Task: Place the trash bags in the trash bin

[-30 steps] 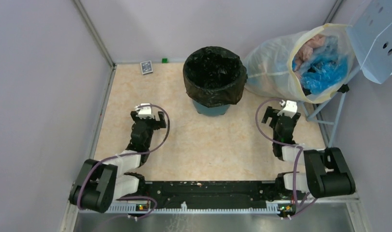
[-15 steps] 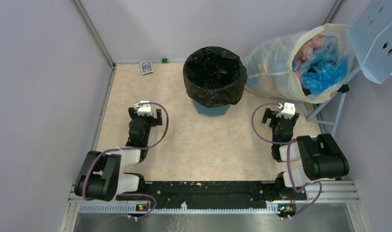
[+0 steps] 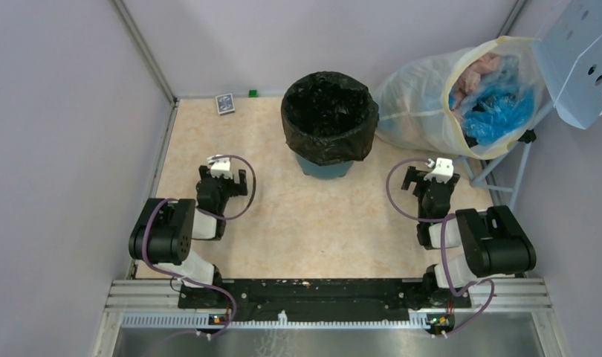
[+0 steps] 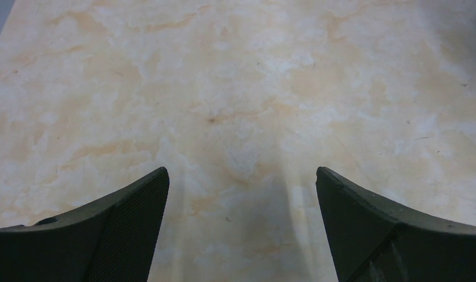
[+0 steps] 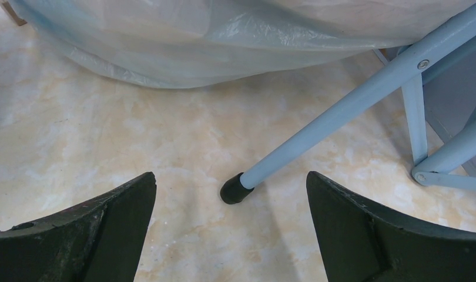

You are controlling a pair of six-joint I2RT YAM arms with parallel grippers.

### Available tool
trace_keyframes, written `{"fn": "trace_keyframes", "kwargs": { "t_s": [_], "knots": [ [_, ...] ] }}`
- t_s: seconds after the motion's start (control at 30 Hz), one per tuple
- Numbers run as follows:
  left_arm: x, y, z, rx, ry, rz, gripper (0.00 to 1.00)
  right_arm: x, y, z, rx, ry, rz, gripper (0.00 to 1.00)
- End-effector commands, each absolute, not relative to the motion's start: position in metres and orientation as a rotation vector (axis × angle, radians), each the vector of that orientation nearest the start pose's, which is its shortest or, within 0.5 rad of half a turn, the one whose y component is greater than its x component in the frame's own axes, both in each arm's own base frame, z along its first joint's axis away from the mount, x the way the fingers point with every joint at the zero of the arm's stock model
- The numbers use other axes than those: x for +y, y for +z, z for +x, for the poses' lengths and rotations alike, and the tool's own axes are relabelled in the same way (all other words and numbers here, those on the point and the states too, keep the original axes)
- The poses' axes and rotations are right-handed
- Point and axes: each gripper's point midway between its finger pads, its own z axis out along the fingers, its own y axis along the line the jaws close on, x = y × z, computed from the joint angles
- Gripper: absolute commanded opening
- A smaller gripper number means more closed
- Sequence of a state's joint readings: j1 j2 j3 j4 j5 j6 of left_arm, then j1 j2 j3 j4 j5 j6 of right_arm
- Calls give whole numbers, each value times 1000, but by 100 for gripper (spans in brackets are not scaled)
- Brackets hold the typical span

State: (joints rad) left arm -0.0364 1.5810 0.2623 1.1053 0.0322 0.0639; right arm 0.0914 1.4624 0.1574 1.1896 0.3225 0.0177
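The marbled beige tabletop (image 3: 320, 223) fills the work area. At its far right, the translucent whitish sack (image 3: 417, 104) of blue and pink contents leans on a pale blue metal stand (image 3: 506, 160), its far side cut off by the stand's panel.

The black trash bag (image 3: 330, 145) sits inside the trash bin (image 3: 324, 168), its crinkled edge folded down over the rim. It hides most of the bin, so only the teal base shows. The bin stands ahead of both tools and between them, well apart from each.

The left gripper (image 3: 224, 177) has its jaws spread wide and holds nothing. Its wrist view shows only bare tabletop between the fingers (image 4: 124, 235). The right gripper (image 3: 429, 178) is likewise spread and empty, just short of the sack. In its wrist view, the stand's leg (image 5: 353, 100) ends in a black rubber foot (image 5: 233, 189) on the tabletop between its fingers (image 5: 365, 241), apart from both.

Far ahead of the left gripper lie a small dark patterned card (image 3: 224, 103) and a tiny green block (image 3: 252, 93).
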Motion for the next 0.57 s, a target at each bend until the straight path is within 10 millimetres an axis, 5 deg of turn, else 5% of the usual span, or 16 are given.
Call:
{"fn": "trace_keyframes", "kwargs": {
  "t_s": [0.0, 0.53],
  "knots": [
    [-27, 85, 387, 1708, -55, 167, 99, -20, 106, 359, 1599, -167, 175, 98],
    [-27, 84, 388, 1713, -55, 168, 99, -20, 107, 359, 1598, -167, 175, 98]
  ]
}}
